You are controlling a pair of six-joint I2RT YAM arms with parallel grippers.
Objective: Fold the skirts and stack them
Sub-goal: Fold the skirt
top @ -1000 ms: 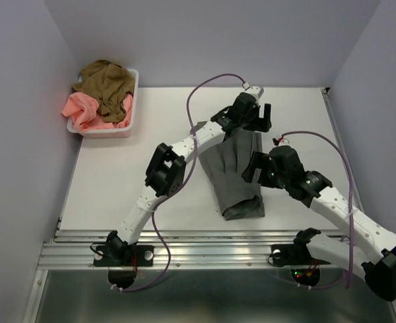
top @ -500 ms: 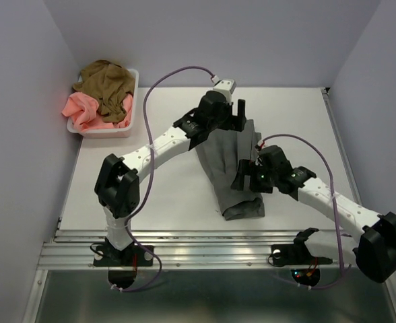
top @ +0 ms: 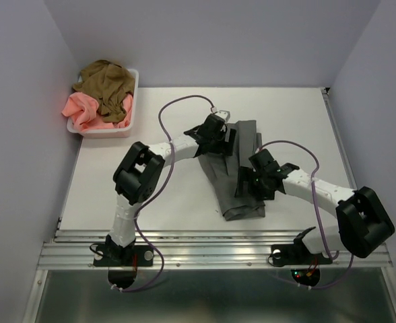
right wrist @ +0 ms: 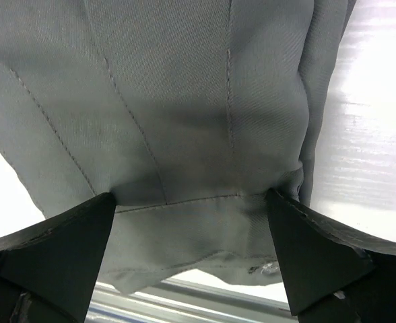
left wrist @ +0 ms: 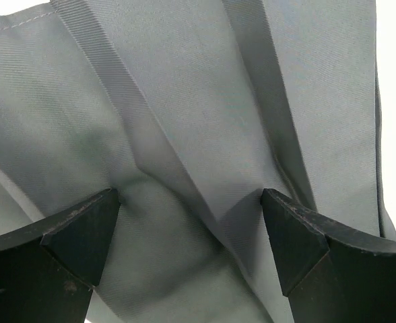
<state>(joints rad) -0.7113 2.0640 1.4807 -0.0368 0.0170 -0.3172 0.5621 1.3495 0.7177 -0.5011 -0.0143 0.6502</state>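
Note:
The grey skirt [top: 240,206] lies folded lengthwise in a long strip at the table's middle. My left gripper [top: 226,142] is open and presses down on its far part; grey pleated cloth fills the gap between the wide-spread fingers in the left wrist view [left wrist: 190,196]. My right gripper [top: 246,188] is open and presses on the near part, its fingers straddling the hem seam in the right wrist view [right wrist: 191,197]. The olive-brown skirt [top: 108,83] and the salmon-pink skirt [top: 82,110] lie bunched in the basket.
The white mesh basket [top: 105,129] stands at the table's far left corner by the wall. The metal rail [top: 205,239] runs along the table's near edge. Purple cables loop above both arms.
My left gripper has come back from the skirt's far end down onto the cloth. My right gripper has come down onto the skirt's near part. The skirt's far end now lies flatter.

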